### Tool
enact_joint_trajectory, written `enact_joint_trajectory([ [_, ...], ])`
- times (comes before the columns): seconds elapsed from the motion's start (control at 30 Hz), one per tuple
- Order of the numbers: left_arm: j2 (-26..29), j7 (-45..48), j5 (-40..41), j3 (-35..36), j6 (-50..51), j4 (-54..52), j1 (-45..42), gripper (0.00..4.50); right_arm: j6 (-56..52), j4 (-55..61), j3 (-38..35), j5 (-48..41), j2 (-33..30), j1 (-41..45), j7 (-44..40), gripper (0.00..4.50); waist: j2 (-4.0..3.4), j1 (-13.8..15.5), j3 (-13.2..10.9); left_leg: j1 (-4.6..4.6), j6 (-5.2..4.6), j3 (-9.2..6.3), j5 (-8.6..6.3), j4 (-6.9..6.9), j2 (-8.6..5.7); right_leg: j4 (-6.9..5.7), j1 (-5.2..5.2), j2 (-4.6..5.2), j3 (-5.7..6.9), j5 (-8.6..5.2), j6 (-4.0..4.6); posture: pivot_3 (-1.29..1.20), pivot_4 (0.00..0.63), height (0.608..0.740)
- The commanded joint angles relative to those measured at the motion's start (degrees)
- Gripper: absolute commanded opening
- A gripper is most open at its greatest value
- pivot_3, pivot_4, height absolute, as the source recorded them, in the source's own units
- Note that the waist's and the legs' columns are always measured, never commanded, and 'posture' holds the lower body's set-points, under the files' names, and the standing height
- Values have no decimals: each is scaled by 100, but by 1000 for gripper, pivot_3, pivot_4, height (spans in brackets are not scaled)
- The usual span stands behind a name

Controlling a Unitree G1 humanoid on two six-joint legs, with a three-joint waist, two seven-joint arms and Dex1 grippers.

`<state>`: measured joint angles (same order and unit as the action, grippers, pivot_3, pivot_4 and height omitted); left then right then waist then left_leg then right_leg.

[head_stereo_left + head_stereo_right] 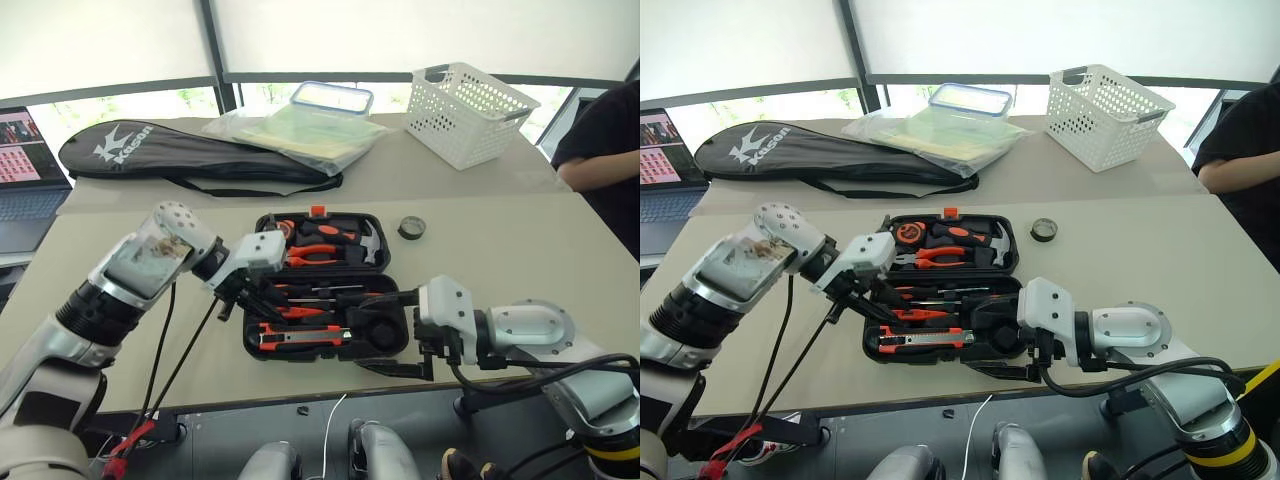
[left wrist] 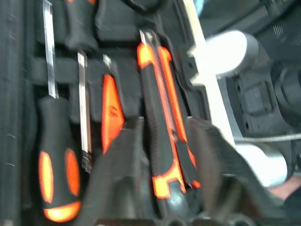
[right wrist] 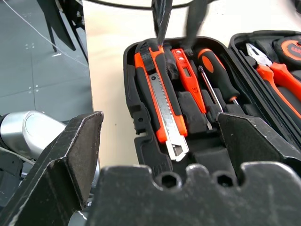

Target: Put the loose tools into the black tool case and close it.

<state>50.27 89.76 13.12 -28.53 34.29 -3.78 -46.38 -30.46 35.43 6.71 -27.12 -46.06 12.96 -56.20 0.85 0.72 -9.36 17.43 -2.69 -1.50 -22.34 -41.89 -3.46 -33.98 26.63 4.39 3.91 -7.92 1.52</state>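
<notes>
Looking down over the table [image 1: 520, 250], we are seeing the black tool case [image 1: 325, 285] lying open near the front edge, its lid half carrying the pliers [image 1: 318, 258], hammer [image 1: 365, 243] and tape measure [image 1: 908, 232]. In the near half, the utility knife [image 3: 162, 101] is sitting in the slot nearest the front wall, the slim tester screwdriver [image 3: 186, 75] is lying beside it, and an orange-and-black screwdriver [image 3: 217, 80] is resting next to that (a second one [image 2: 56, 179] is showing in the left wrist view). The small tape roll [image 1: 411, 228] is still lying loose on the table, just beyond the case's right corner.

The left gripper [image 1: 240, 293] is hovering over the left end of the near half; its jaws are spaced narrowly above the knife handle, holding nothing that we can see. The right gripper [image 1: 425, 350] is pointing at the case's right end, jaws spread wide and empty.
</notes>
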Motion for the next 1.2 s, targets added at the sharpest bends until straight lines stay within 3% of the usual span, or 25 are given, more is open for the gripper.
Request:
enact_joint_trajectory([
  [0.03,214,213,-320,-63,-574,-143,111,58,60,133,-61,-48,20,67,13,4500,0,-1,0,1,0,0,0,0,0,0,0,0,0,0,0,0,150,740],
  [0.3,-174,-282,-1021,-272,-1017,70,329,58,-41,230,-113,-147,21,25,69,4500,0,26,1,-10,-3,-1,0,-1,-2,1,-18,0,0,0,0,0,150,740],
  [0.5,-216,-252,-1038,-263,-1068,-172,660,58,-125,249,-170,-264,15,54,122,4500,-3,25,4,-25,-8,-4,-3,1,6,0,-30,-1,-6,-2,-3,0,150,740],
  [0.7,-305,-199,-804,217,-814,111,265,58,-160,261,-202,-302,11,53,138,4500,-2,76,5,-23,-14,-4,-3,-1,-4,0,-30,-6,-3,-2,-6,0,150,740],
  [0.83,39,225,-473,604,-824,343,17,58,-135,232,-206,-287,9,34,130,4500,2,28,1,-15,-15,-3,-3,-2,-3,-1,-22,-11,-1,-2,-7,0,150,740],
  [1.2,638,274,20,215,-1042,-16,304,58,-136,189,-188,-274,-1,60,99,4500,2,-5,1,1,-15,-4,-3,4,-8,-1,-11,-7,10,0,-8,0,150,740],
])
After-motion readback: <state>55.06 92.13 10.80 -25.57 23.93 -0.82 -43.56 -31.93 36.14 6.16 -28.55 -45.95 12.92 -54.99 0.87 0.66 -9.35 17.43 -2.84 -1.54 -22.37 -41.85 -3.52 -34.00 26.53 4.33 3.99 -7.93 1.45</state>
